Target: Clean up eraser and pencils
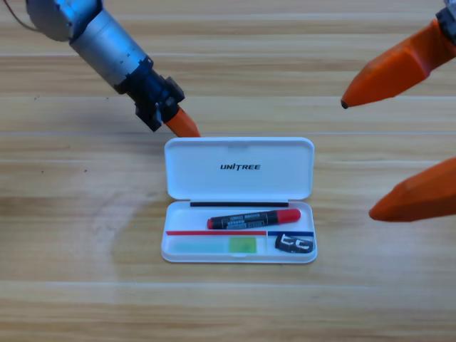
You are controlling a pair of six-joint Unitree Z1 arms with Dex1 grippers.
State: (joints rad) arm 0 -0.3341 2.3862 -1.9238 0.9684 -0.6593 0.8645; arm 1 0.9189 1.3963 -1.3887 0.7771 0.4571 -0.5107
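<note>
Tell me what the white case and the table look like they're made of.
The white case looks like smooth moulded plastic: even white surface, rounded corners, printed logo, faint sheen. The table looks like wood or wood-look laminate: long pale grain lines and plank seams; which of the two can't be told.

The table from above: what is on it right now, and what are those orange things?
White case: one, open, lid lying flat toward the top of the picture, at the middle of the table.
Black pencil with red ends: one, lying in the case's upper compartment.
Pale green flat strip: one, with a bright green end, in the lower left compartment.
Eraser: one, near-black with white markings, in the lower right compartment.
Wooden table: one, light brown, under everything.
Left end effector: one, black with orange jaws, on a grey arm, its tip just above the lid's upper left corner.
Right end effector: one, two orange jaws spread wide apart at the right edge, holding nothing.
</note>
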